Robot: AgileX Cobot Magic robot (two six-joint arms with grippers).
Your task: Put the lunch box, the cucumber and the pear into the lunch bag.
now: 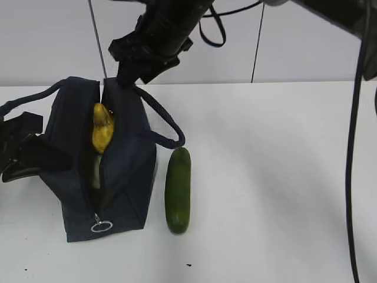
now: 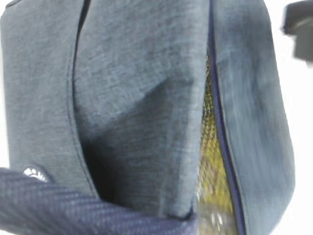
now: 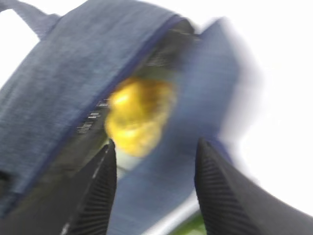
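Pear (image 3: 134, 115) sits in the open bag (image 1: 76, 171); right gripper (image 3: 154, 191) hangs above with jaws wide apart, empty; left gripper's (image 1: 20, 150) jaws unclear.

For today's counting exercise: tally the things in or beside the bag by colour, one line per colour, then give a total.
Navy: 1, the lunch bag
Yellow: 1, the pear in the bag's opening
Green: 1, the cucumber on the table beside the bag
Pale: 1, the lunch box in the bag under the pear
Total: 4
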